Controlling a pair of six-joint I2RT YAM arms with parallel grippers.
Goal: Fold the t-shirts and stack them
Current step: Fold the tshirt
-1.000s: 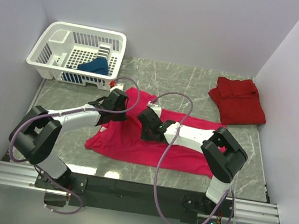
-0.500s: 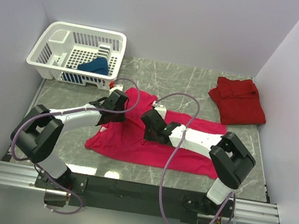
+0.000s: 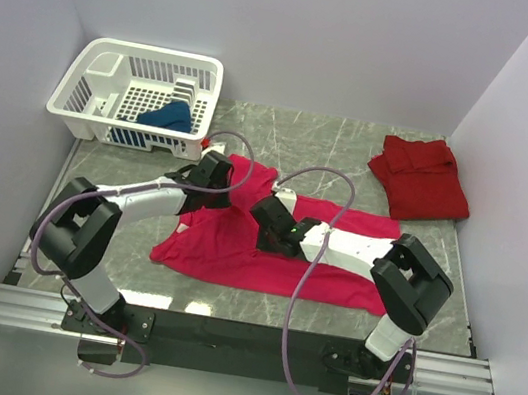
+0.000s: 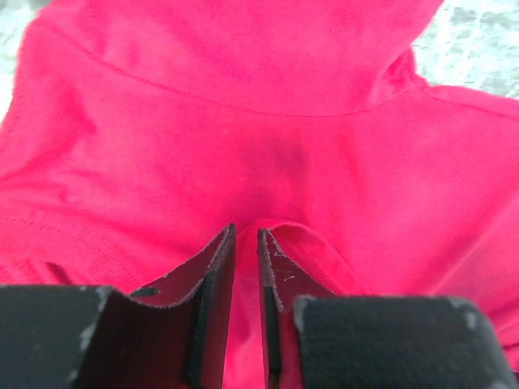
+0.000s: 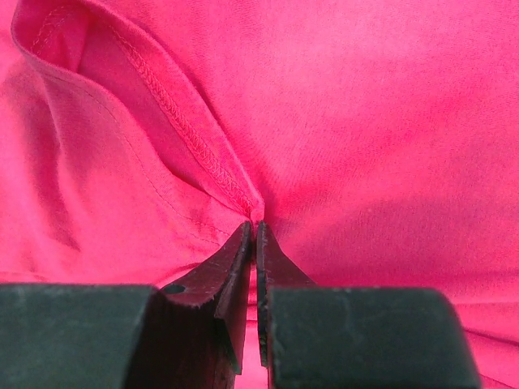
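- We have the magenta t-shirt spread flat just in front of the white basket and a little to its right. The dark blue t-shirt lies inside the basket, and the dark red t-shirt lies well to the basket's right.
- Our right gripper is pinched tight on a stitched hem fold of the magenta cloth.
- Our left gripper shows a narrow slit between its jaws with a cloth ridge at the tips; we cannot tell if it grips.
- We judge a fold is in hand. We should confirm both pinches, lift together at even height, and carry the edge over without dragging the layer beneath.
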